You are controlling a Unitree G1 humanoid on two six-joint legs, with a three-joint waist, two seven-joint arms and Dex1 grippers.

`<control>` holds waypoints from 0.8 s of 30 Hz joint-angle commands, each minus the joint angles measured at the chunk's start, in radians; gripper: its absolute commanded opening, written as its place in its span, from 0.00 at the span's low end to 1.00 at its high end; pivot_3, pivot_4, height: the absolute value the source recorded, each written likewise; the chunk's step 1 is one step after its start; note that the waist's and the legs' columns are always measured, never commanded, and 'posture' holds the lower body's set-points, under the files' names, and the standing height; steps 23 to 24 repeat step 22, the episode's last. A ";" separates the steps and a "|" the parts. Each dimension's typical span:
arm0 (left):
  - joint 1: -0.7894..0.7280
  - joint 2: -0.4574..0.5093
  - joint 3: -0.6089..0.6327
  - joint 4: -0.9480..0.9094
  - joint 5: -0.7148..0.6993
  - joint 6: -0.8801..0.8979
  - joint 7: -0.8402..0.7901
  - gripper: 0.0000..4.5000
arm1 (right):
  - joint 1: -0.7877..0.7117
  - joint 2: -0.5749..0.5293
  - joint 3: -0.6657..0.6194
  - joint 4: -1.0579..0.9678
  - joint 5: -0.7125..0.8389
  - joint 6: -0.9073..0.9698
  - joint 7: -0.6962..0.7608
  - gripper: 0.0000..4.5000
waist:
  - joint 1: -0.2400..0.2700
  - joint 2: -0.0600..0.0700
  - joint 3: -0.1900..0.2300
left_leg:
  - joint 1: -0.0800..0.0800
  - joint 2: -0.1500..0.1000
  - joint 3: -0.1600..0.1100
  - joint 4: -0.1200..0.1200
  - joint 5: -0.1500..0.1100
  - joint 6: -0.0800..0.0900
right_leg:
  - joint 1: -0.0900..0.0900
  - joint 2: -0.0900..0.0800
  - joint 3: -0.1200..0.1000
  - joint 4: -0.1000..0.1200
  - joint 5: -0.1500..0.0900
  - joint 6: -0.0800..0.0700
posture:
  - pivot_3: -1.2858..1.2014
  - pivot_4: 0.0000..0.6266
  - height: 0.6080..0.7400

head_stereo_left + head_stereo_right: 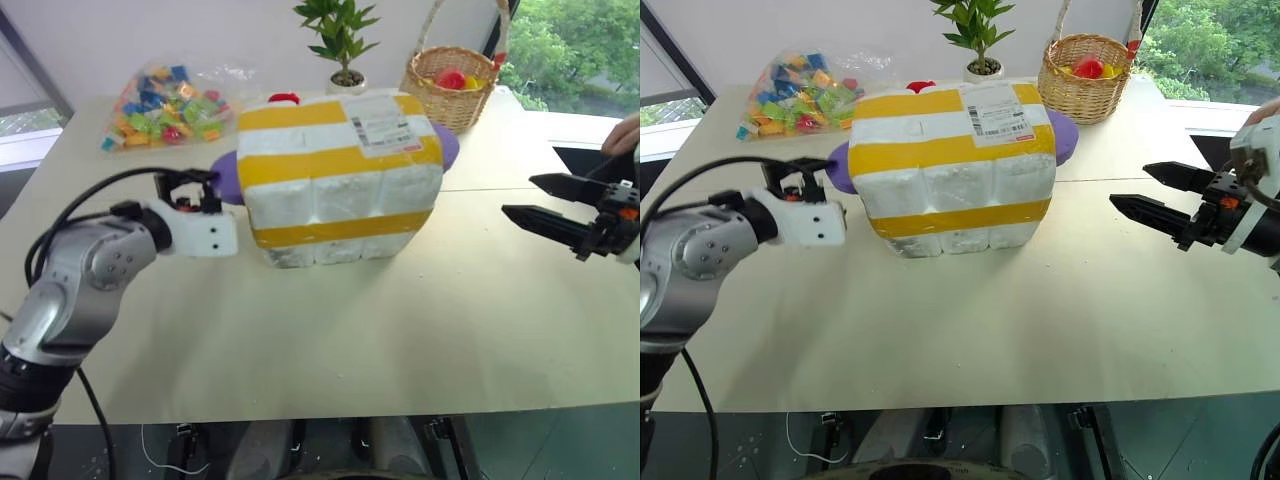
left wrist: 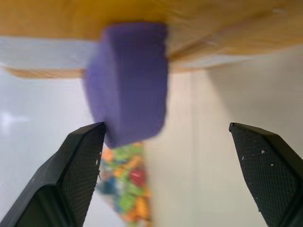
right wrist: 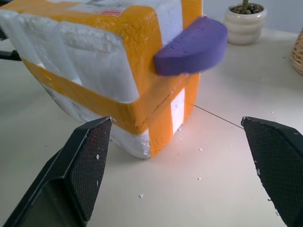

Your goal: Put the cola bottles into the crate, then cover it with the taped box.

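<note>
The taped box (image 1: 340, 180), white foam with broad yellow stripes and a shipping label on top, stands at the table's middle. A purple handle (image 2: 128, 85) sticks out of each side. My left gripper (image 1: 188, 186) is open beside the box's left handle, whose tip lies just ahead of its fingers (image 2: 80, 161). My right gripper (image 1: 517, 195) is open well to the right of the box, pointing at it, with the other handle (image 3: 189, 45) ahead. Something small and red (image 1: 284, 98) peeks over the box's far top edge. The crate and the cola bottles are hidden.
A bag of coloured blocks (image 1: 170, 108) lies at the back left. A potted plant (image 1: 343, 45) and a wicker basket (image 1: 452, 82) stand behind the box. A person's hand (image 1: 625, 133) shows at the right edge. Bare tabletop (image 1: 400, 320) lies in front.
</note>
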 commanded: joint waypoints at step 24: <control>-0.004 0.115 0.512 0.279 -1.206 0.744 -0.526 0.99 | -0.030 -0.020 0.023 0.013 0.004 -0.007 0.044 1.00 | -0.010 0.002 -0.001 | 0.002 0.002 0.000 -0.001 0.000 0.000 | 0.001 0.001 0.000 0.000 0.000 0.000 | 0.52 0.24 0.94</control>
